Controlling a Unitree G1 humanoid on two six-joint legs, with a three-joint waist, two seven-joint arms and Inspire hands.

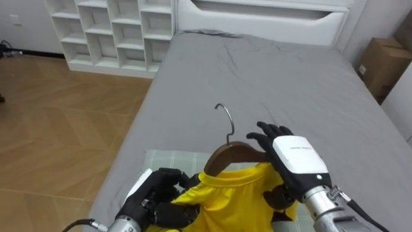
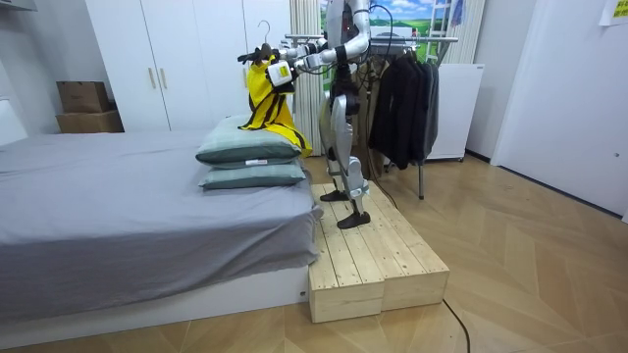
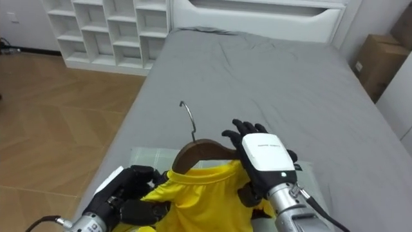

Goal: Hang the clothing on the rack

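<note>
Gripping the yellow shirt (image 1: pixel 232 192) at its left side, my left hand (image 1: pixel 159 193) is clenched in cloth; my right hand (image 1: pixel 295 158) is open at the wooden hanger (image 1: pixel 233 153) inside the collar, above the bed (image 1: pixel 257 77). Count: one shirt, one hanger, two stacked pillows (image 2: pixel 250 162).

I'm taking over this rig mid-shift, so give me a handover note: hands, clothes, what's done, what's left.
The left hand is shut on the yellow shirt.
The right hand is open by the wooden hanger at its shoulder.
Done: the shirt is on the hanger, held up over the pillows.
Left: probably turn to the clothes rack behind the robot and hook the hanger on its rail.
</note>
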